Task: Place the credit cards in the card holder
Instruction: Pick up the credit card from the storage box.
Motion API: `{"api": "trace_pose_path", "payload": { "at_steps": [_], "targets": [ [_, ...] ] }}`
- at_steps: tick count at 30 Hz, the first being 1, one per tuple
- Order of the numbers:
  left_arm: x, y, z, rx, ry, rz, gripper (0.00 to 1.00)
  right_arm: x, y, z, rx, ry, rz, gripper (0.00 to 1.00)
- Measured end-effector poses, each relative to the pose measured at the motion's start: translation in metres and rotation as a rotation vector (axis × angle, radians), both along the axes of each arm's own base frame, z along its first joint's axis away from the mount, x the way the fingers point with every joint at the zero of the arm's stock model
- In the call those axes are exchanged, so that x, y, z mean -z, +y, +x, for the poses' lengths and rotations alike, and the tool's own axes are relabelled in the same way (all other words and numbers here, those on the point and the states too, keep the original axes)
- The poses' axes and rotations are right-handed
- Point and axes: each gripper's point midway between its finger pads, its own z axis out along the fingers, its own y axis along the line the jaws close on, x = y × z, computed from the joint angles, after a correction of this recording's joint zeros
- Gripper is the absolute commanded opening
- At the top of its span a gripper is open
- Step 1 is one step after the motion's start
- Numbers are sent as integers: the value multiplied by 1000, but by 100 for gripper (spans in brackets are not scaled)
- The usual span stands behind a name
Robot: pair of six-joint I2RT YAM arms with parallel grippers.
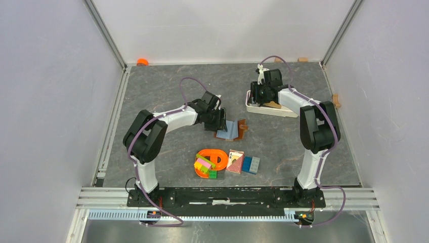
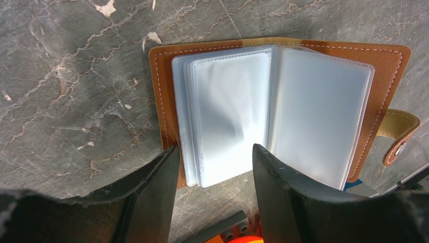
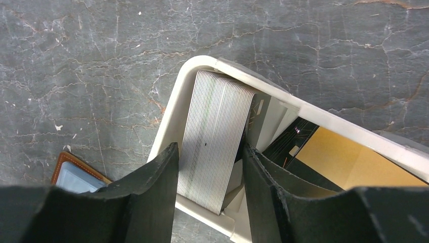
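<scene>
Half-spread, gripping nothing: left gripper (image 2: 215, 152) over brown leather-look card holder (image 2: 162, 91) lying open, clear sleeves (image 2: 227, 111) bare. Right gripper (image 3: 210, 149) straddling pale stack of thin credit cards (image 3: 217, 111) in white oblong tray (image 3: 169, 114); cannot tell whether clamped. Looks barely begun: yet to sleeve any card.

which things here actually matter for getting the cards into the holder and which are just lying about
For the job:
- credit cards, stacked on edge in the white tray
- card holder, lying open

Lying about:
- red playing-card pack
- blue blocks
- orange toy with coloured blocks
- small orange thing at the far edge
</scene>
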Motion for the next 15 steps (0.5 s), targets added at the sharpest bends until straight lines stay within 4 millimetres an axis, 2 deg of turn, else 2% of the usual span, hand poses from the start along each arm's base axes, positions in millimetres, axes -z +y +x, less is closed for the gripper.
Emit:
{"api": "trace_pose_path", "payload": {
  "at_steps": [15],
  "targets": [
    [0,0,0,2,0,0,62,-2,5,-6,-19,5,14,50]
  ]
}}
